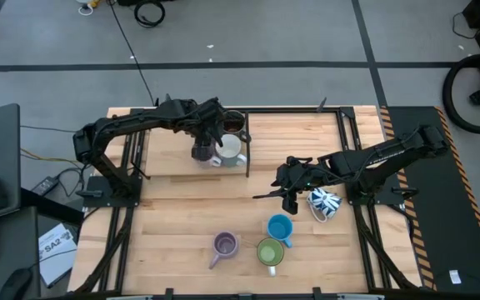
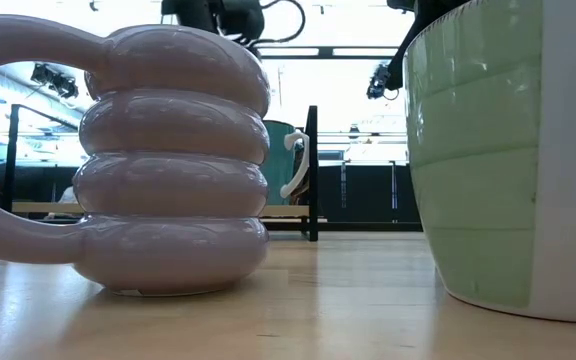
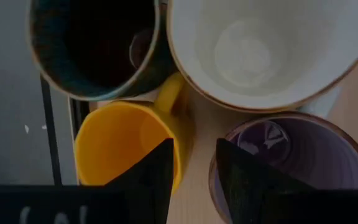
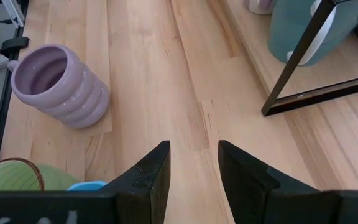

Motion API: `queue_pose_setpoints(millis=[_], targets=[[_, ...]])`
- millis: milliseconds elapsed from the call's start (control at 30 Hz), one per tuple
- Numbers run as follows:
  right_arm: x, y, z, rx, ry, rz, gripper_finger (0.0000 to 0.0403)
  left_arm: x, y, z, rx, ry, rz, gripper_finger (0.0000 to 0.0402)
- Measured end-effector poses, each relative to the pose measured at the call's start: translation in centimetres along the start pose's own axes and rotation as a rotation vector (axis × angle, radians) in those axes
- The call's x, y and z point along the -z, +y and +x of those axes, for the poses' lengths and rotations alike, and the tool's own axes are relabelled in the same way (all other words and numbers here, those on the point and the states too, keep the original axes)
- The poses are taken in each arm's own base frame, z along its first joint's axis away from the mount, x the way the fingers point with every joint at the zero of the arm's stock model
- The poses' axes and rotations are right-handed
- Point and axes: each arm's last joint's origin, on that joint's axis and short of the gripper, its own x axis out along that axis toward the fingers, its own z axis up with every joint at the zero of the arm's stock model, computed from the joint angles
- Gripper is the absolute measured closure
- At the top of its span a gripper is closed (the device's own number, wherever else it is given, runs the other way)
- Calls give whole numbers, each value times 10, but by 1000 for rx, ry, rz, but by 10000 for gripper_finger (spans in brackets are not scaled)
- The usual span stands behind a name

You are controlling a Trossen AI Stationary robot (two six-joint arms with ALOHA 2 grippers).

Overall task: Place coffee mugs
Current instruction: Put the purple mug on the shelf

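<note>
My left gripper (image 1: 209,137) is open over the black rack (image 1: 247,158) at the table's far middle. In the left wrist view its fingers (image 3: 194,177) stand above the gap between an orange mug (image 3: 120,140) and a purple mug (image 3: 291,155). A dark grey mug (image 3: 92,43) and a white mug (image 3: 260,43) stand just beyond. My right gripper (image 4: 193,165) is open above bare table. A white mug with a blue pattern (image 1: 324,202) lies beside its wrist. A ribbed purple mug (image 1: 225,244), a green mug (image 1: 270,251) and a blue mug (image 1: 280,227) stand upright near the near edge.
The rack's black frame (image 4: 303,62) stands on a raised board ahead of my right gripper, with a teal-grey mug (image 4: 297,31) behind it. Bare wood lies between the rack and the three near mugs. In the low view the purple mug (image 2: 168,160) and green mug (image 2: 508,160) fill the foreground.
</note>
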Motion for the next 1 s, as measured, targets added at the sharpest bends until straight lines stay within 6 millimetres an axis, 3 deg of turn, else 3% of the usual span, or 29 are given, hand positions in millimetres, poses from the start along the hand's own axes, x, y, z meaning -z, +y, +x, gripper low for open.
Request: queue_pose_setpoints(millis=[267,467,767,1000], targets=[[0,0,0,0,2,0,263,-10,4,-31,-3,-23,-94,274],[0,0,0,1,2,-1,263,-17,-12,-52,56,-12,-217,274],[1,0,0,3,8,-5,263,-36,-67,-69,259,-62,-148,274],[4,0,0,-27,57,-10,263,-60,-122,-87,305,-241,9,274]])
